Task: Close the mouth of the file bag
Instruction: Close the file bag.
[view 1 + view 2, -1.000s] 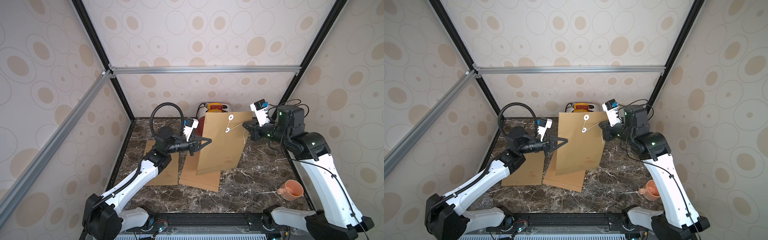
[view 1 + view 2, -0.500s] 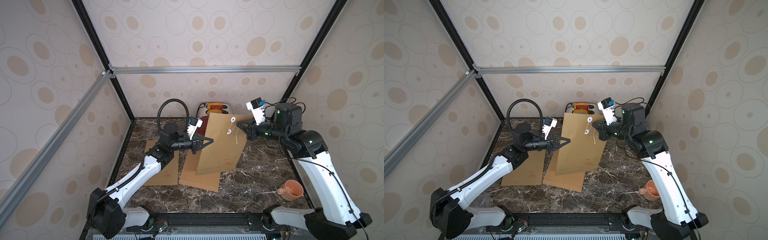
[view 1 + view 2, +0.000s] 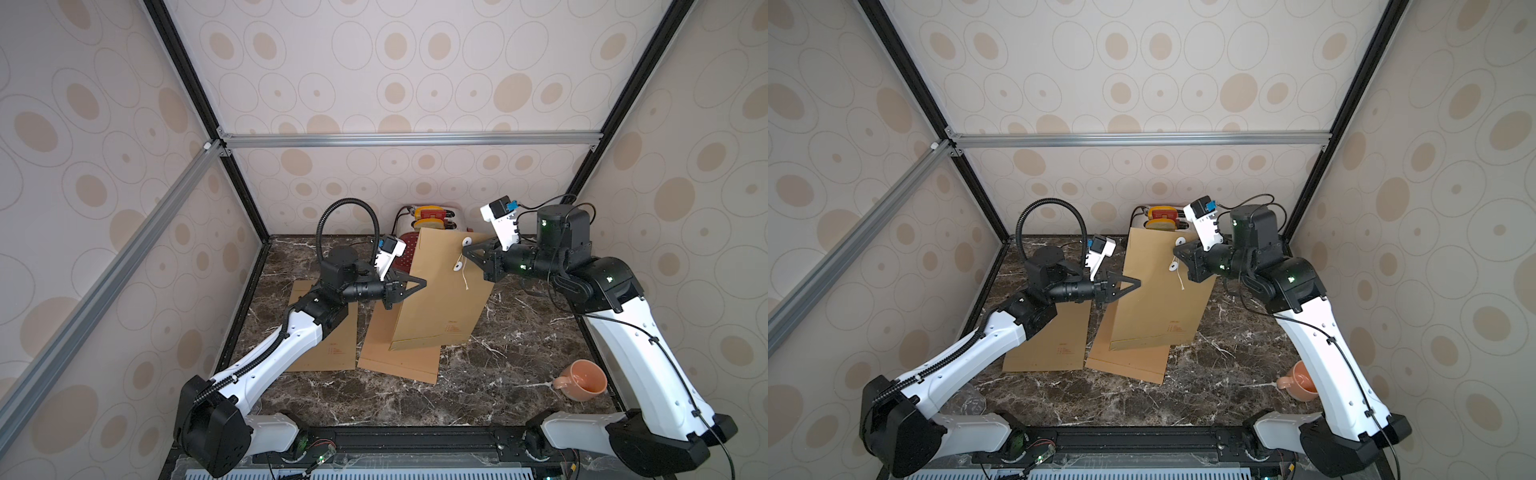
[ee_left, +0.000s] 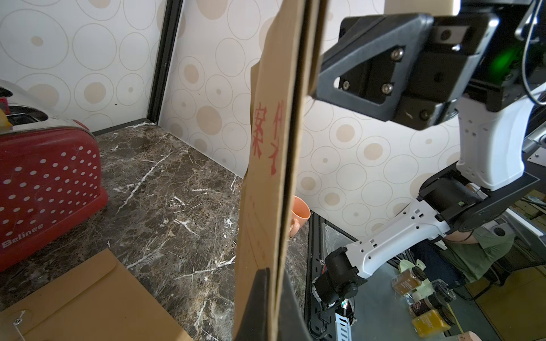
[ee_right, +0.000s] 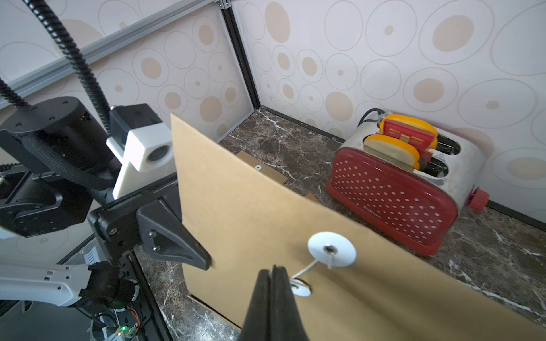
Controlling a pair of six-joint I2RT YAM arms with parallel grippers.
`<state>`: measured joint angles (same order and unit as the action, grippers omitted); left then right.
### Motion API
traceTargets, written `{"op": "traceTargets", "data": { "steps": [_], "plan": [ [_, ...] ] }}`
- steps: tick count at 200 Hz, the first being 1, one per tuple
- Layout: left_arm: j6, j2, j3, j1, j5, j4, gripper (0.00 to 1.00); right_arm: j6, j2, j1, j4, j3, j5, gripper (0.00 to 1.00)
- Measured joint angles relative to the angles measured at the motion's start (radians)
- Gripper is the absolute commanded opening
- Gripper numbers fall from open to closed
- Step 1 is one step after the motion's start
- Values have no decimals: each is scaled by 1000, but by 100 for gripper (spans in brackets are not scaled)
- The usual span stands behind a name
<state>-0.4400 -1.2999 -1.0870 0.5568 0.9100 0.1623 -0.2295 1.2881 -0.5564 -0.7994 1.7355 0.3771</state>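
Note:
The brown file bag (image 3: pixel 440 299) hangs upright over the marble table, in both top views and both wrist views. My left gripper (image 3: pixel 424 283) is shut on the bag's left edge; in the left wrist view its fingers (image 4: pixel 260 283) clamp the paper edge. My right gripper (image 3: pixel 464 252) is shut, its tips against the bag's face beside the lower white disc (image 5: pixel 300 288). A string runs from there to the upper disc (image 5: pixel 331 249). A loose string end (image 3: pixel 464 280) dangles below. I cannot tell whether the right jaws pinch the string.
Two more brown file bags lie flat on the table, one at the left (image 3: pixel 328 332) and one under the hanging bag (image 3: pixel 399 357). A red toaster (image 3: pixel 432 216) stands at the back wall. An orange mug (image 3: pixel 584 380) sits by the right arm's base.
The right gripper moved left from the bag's right edge onto its face by the discs. The left arm shifted right and back, and the bag's top tipped.

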Motion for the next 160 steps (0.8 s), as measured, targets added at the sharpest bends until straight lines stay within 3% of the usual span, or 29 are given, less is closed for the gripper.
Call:
{"op": "traceTargets", "data": {
  "steps": [122,160],
  "plan": [
    [-1,2,0,1,1,18,0,-73,33,-80,79,-16,21,0],
    [-17,3,1,2,1,32,0,-86,-11,-87,119,-110,8,0]
  ]
}}
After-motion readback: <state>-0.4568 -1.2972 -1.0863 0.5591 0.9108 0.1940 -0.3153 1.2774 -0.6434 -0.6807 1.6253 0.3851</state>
